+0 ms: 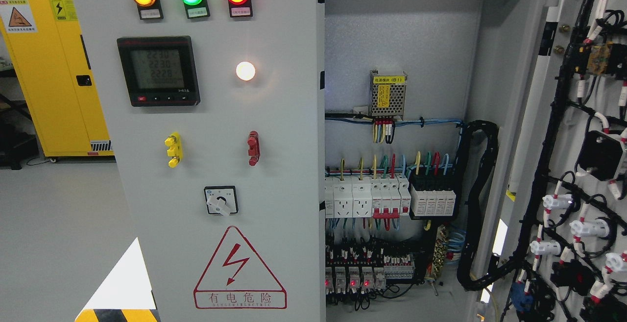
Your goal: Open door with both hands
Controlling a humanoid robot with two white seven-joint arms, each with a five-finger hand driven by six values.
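Observation:
A grey electrical cabinet fills the head view. Its left door (274, 165) is closed and carries three lit lamps, a digital meter (158, 71), a white lamp, a yellow switch (173, 150), a red switch (253, 148), a rotary knob (221, 201) and a red warning triangle. The right door (563, 165) stands swung open at the right, its wired inner side facing me. The open bay shows breakers (367, 197), relays and cable bundles. Neither of my hands is in view.
A yellow safety cabinet (54, 67) stands at the back left on the grey floor. A black cable conduit (477, 204) loops from the bay to the open door. Black and yellow hazard striping (117, 315) shows at the bottom left.

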